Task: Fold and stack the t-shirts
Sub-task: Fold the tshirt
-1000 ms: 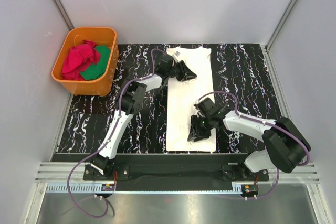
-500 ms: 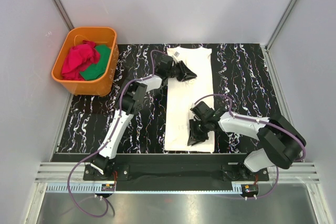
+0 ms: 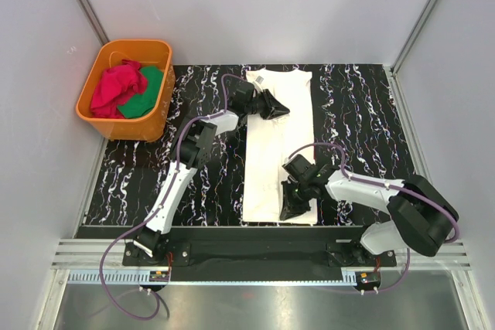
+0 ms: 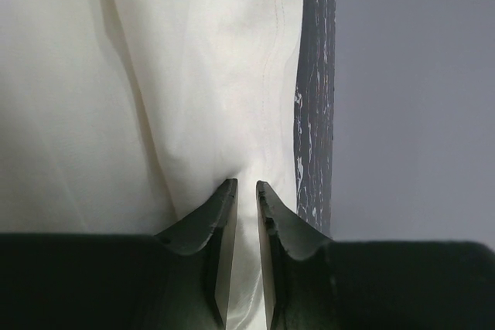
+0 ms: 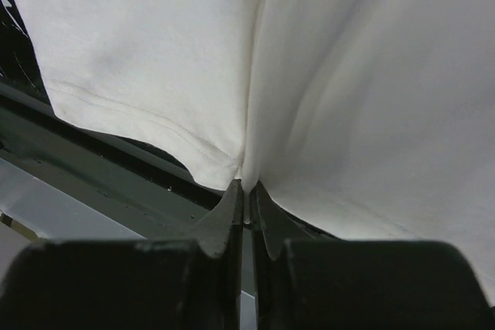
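Right gripper [image 5: 246, 188] was clenched on the hem edge of the cream-white t-shirt [image 3: 271, 133], its fingers almost together with a fold of cloth nipped between them, at the lower centre of the top view. Left gripper [image 4: 246, 185] rested on the same shirt near its collar end, at the upper centre, with nothing held in the narrow gap between its tips. The shirt lay as a long narrow strip down the middle of the black marbled table [image 3: 356, 113]. A red t-shirt [image 3: 116, 89] sat bunched beside a green cloth [image 3: 148, 92] inside the orange tub [image 3: 158, 117] at the upper left.
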Motion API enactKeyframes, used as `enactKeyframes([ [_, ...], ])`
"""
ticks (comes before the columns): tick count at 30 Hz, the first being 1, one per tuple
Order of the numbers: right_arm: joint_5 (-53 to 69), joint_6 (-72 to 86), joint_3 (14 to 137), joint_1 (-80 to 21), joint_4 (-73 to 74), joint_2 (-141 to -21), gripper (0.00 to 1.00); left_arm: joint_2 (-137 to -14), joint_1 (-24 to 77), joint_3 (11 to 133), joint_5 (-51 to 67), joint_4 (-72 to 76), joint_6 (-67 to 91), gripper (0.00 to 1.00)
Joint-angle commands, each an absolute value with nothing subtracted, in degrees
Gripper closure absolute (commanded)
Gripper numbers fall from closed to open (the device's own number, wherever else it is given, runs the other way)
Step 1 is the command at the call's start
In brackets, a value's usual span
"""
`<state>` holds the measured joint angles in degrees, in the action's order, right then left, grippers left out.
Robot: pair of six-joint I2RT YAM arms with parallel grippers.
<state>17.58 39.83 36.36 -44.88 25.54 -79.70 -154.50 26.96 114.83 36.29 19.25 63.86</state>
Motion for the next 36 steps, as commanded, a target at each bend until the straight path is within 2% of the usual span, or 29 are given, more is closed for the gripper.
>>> enactKeyframes([
  [1,20.9,41.7,36.0,-47.7,23.0,-81.3,0.97,-156.4,26.3,117.2,35.9,20.3,63.9,0.78],
  [12,20.7,43.4,34.2,-48.5,20.3,-84.1,0.98,-157.0,26.0,117.7,36.0,19.4,63.7,0.80],
  [13,20.8,43.3,34.2,-48.6,20.7,-83.6,0.95,-156.8,26.0,117.8,36.1,19.2,63.7,0.80],
  [14,20.5,43.3,34.5,-48.6,21.3,-82.0,0.83,-156.4,26.0,117.7,37.0,19.1,64.1,0.79],
  [15,19.9,43.3,34.9,-48.5,22.2,-80.9,0.77,-155.9,26.0,117.4,37.5,19.3,64.5,0.78],
  [16,18.6,43.2,35.2,-48.5,24.6,-79.6,0.71,-155.2,26.0,116.9,37.9,20.6,65.0,0.72],
  [18,16.5,42.9,37.0,-48.5,27.8,-75.1,0.64,-151.3,25.9,113.7,38.1,21.8,66.3,0.67],
  [19,13.9,42.9,37.6,-48.5,31.2,-73.8,0.57,-149.9,25.9,112.8,38.1,22.9,66.4,0.64],
  [20,12.8,42.8,38.7,-48.5,32.6,-71.2,0.54,-148.1,25.9,111.1,37.8,23.0,66.1,0.56],
  [21,10.6,42.8,39.4,-48.5,35.7,-70.1,0.50,-145.4,25.9,110.8,37.8,22.7,65.9,0.53],
  [24,5.9,43.8,41.0,-48.3,40.9,-66.7,0.44,-140.6,25.9,110.7,38.7,21.6,66.4,0.46],
  [27,3.0,46.6,39.7,-46.9,44.3,-64.3,0.41,-137.1,25.8,109.3,40.7,21.2,67.1,0.44],
  [30,4.2,47.2,35.0,-40.5,44.4,-61.7,0.36,-129.9,25.5,104.8,40.4,15.1,62.8,0.40],
  [33,3.8,47.3,32.0,-33.7,44.2,-57.1,0.21,-120.3,25.5,100.4,35.2,1.0,50.6,0.38],
  [34,4.1,47.5,31.8,-32.9,43.5,-56.1,0.19,-117.1,25.6,96.6,32.7,-7.7,47.2,0.37],
  [36,4.1,48.9,31.6,-29.0,43.9,-54.9,0.14,-108.7,25.7,91.2,25.7,-13.9,39.7,0.37],
])
